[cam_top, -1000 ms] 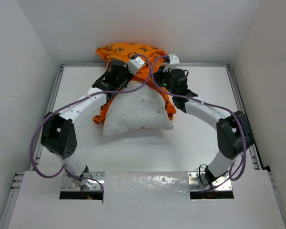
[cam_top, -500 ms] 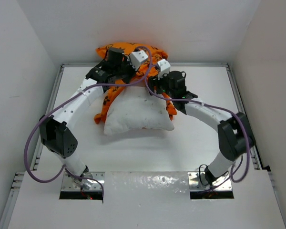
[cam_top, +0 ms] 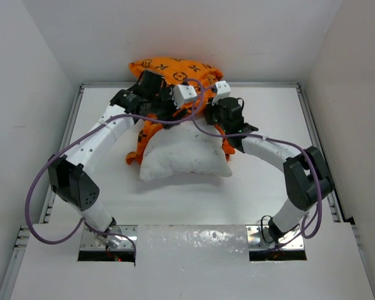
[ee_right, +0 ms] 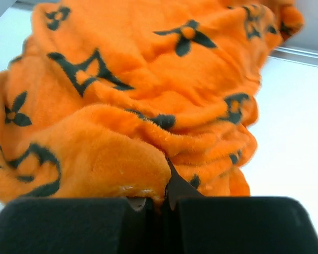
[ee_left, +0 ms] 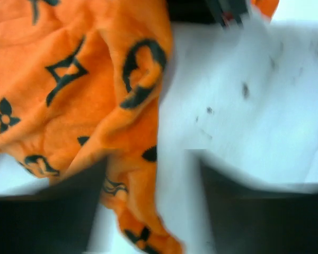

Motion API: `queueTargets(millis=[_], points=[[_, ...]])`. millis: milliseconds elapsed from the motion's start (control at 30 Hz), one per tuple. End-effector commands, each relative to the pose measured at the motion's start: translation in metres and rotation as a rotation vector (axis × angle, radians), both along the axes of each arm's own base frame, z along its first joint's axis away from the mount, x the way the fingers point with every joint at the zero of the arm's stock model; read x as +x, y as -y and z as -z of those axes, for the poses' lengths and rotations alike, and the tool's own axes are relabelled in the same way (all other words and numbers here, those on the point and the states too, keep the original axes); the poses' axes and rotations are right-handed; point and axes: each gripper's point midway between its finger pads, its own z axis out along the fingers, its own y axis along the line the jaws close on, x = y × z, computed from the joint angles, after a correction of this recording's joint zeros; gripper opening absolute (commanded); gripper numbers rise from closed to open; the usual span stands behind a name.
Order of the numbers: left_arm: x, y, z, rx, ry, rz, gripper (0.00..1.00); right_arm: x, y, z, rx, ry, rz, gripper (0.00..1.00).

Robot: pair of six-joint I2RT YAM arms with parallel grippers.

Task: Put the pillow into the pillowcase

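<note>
Right gripper [ee_right: 167,199] pinched tight on pillowcase [ee_right: 122,106] fold. Left gripper [ee_left: 152,163] blurred, fingers parted, straddling pillowcase edge beside pillow [cam_top: 184,156].

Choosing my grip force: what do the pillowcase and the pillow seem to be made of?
The pillowcase looks like soft, fuzzy fleece: matte orange pile, thick rounded folds. The pillow seems plain smooth cloth over stuffing: flat white, plump, lightly creased. The fibre type can't be told.

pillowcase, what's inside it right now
The far end of the white pillow goes into the orange pillowcase; its near part lies bare. How deep it reaches is hidden by fabric.
</note>
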Motion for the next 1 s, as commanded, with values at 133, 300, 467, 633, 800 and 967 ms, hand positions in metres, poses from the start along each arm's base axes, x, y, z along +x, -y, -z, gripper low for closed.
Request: queueTargets(millis=[133,300,467,633,800,967], points=[[0.006,0.018,-0.016,0.089,0.184,0.165,1.00,-0.030,-0.024,-0.032,0.070,-0.006,-0.250,0.15],[0.001,0.032,-0.019,0.015,0.142,0.230,1.00,-0.053,0.000,-0.027,0.048,-0.045,-0.233,0.88],[-0.022,0.039,0.024,0.011,0.026,0.327,1.00,-0.101,0.053,-0.047,-0.036,0.002,-0.144,0.99],[0.024,0.041,0.053,0.021,0.114,0.101,1.00,-0.180,0.047,-0.007,-0.043,-0.189,-0.303,0.55],[0.076,0.031,0.028,-0.003,0.283,-0.132,0.73,-0.247,0.002,0.029,0.021,-0.275,-0.460,0.00],[0.063,0.039,0.012,-0.048,0.225,-0.099,0.23,-0.260,-0.026,0.043,0.046,-0.267,-0.594,0.00]])
